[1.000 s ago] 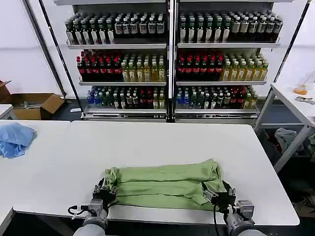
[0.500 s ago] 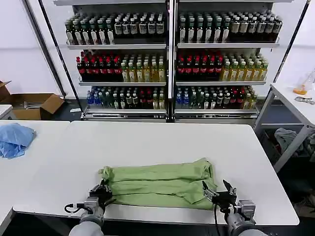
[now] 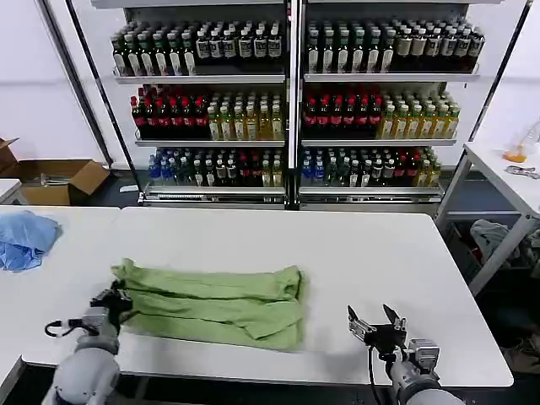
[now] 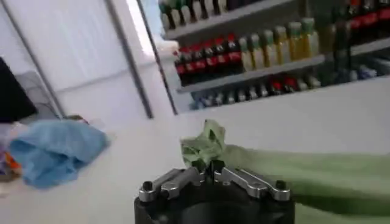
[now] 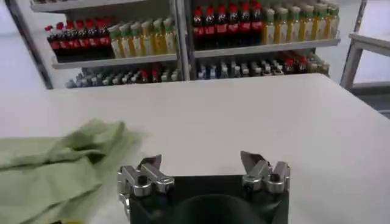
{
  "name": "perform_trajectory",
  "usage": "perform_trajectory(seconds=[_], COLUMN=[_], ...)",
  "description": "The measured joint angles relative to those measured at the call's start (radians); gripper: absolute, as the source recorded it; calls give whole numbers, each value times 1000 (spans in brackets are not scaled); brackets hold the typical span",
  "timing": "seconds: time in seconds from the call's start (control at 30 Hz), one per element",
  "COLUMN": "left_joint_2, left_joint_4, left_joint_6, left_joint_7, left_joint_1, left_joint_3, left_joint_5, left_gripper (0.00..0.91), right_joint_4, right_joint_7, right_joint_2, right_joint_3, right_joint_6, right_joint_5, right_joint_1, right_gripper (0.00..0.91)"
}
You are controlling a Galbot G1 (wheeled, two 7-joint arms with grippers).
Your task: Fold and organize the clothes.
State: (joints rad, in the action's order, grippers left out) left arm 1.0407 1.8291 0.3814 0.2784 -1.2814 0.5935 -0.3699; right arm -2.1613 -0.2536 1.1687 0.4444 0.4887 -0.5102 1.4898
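The shirt (image 3: 215, 304) lies on the white table (image 3: 337, 245) as a long, soft band of pale sage-green fabric, folded over itself lengthwise into several rumpled layers. It sits toward the table's near edge and left of its middle. Its right end stops in a rounded, bunched fold near the table's centre; its left end rises into a small crumpled tuft. Its near long edge runs close to the table's front edge without hanging over.

The left end effector (image 3: 116, 302) is closed on that left tuft of the shirt, its fingers pinched together with the fabric bunched just above them in the left wrist view (image 4: 207, 167). The right end effector (image 3: 376, 325) stands open over bare tabletop near the front edge, well apart from the shirt's right end, its two dark fingers spread wide with nothing between them; the right wrist view (image 5: 201, 167) shows the cloth off to one side of it.

The tabletop is smooth, matte and bare across its far half and its whole right part. A light blue cloth (image 3: 25, 239) lies in a loose heap on a neighbouring table at the left. Behind stand shelves of bottles (image 3: 291, 105) in rows.
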Motion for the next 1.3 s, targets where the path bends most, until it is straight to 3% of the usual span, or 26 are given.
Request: perform_trajectory(seconds=[0.23, 0.47, 0.9, 0.93, 0.97, 1.0, 1.03, 1.3], left_joint_2=[-5, 70, 225, 233, 241, 249, 256, 291], left_joint_4=[121, 225, 209, 200, 192, 184, 174, 135], left_joint_6=[33, 46, 40, 39, 38, 38, 39, 41], left_joint_7=[-32, -60, -54, -54, -54, -55, -56, -85], left_joint_1=[-9, -7, 39, 44, 48, 51, 54, 60], left_joint_3=[24, -31, -228, -244, -258, -271, -285, -357], left_joint_5=[-278, -552, -723, -724, -724, -723, -719, -685], left_gripper=[30, 20, 30, 141, 343, 343, 907, 907], right_joint_4=[7, 3, -11, -12, -13, -15, -16, -26], right_joint_7=[-3, -4, -2, -2, -2, -2, -2, 0], right_joint_2=[0, -5, -2, -2, -2, -2, -3, -6], right_joint_3=[-8, -10, -12, -12, -12, -12, -11, -7], right_joint_6=[1, 1, -2, -2, -2, -2, -2, -6], right_joint_5=[4, 7, 15, 15, 15, 15, 15, 15], right_joint_1=[-1, 6, 20, 20, 21, 21, 23, 33], right_gripper=[907, 907, 907, 907, 907, 907, 907, 907])
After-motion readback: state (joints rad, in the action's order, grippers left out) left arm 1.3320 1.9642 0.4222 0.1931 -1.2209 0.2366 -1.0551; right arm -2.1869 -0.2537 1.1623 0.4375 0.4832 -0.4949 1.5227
